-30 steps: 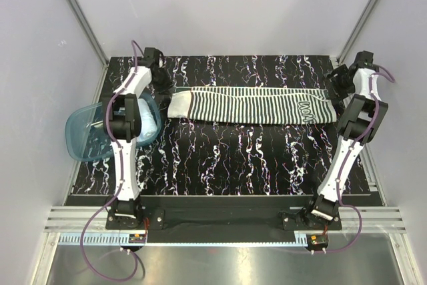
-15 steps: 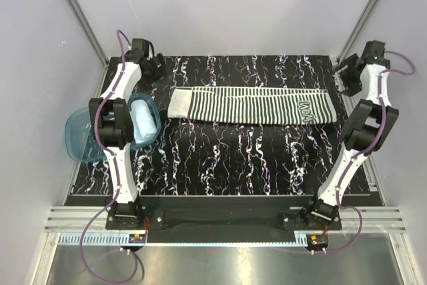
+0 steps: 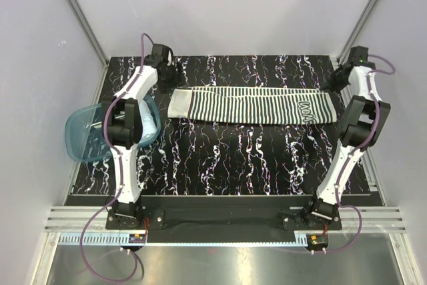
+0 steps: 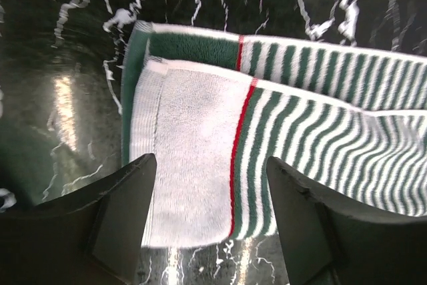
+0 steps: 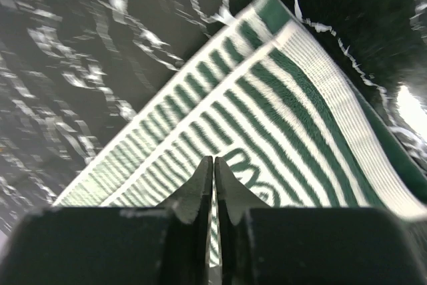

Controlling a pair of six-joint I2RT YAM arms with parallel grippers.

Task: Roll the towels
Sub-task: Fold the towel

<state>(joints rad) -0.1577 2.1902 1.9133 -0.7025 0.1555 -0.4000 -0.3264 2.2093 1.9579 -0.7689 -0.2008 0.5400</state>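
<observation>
Striped towel (image 3: 250, 105) lay flat, unrolled, across the far half of the table (image 3: 220, 158). I noted both arms back from outboard: left gripper (image 4: 208, 168) wide over its left end; right gripper (image 5: 213, 168) newly closed on nothing over its right end. Rolling not yet begun.

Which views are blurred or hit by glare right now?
Left wrist: striped towel mostly sharp, a glare streak on the table to its left. Right wrist: table smeared by motion blur, towel stripes soft, bright glare at the right edge. Top view: sharp, evenly lit.
</observation>
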